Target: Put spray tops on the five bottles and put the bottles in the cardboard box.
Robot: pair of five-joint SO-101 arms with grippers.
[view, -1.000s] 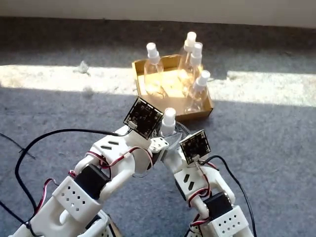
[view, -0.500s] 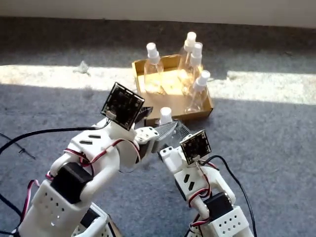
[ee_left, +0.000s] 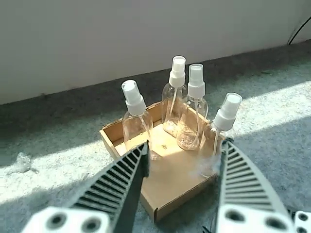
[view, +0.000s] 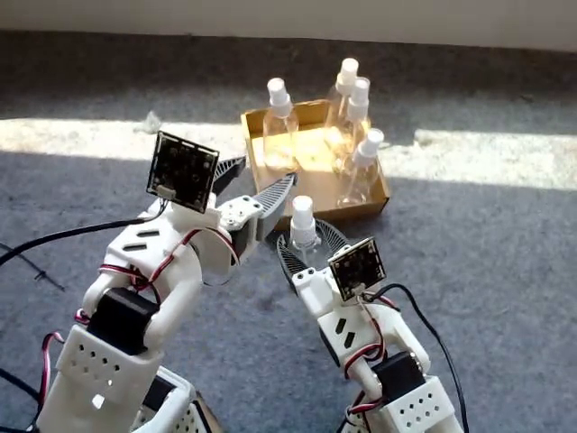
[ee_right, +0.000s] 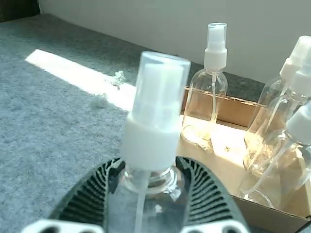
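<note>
My right gripper (view: 311,239) is shut on a clear bottle (view: 303,216) with a white spray top, held upright just in front of the cardboard box (view: 311,158). In the right wrist view the bottle (ee_right: 151,131) stands between the jaws of the right gripper (ee_right: 148,167). My left gripper (view: 268,171) hangs open and holds nothing, to the left of that bottle and close to the box's near left corner. In the left wrist view the left gripper (ee_left: 184,144) frames the box (ee_left: 170,170). Several capped bottles (ee_left: 193,109) stand in the box.
Grey carpet covers the floor, with a sunlit strip (view: 81,140) running across behind the arms. A small bit of fluff (view: 151,122) lies left of the box. Black cables (view: 36,271) trail at the left.
My left gripper has come off the top of the held bottle, opened and swung back to the left. The bottle's spray top now stands uncovered in the right gripper.
</note>
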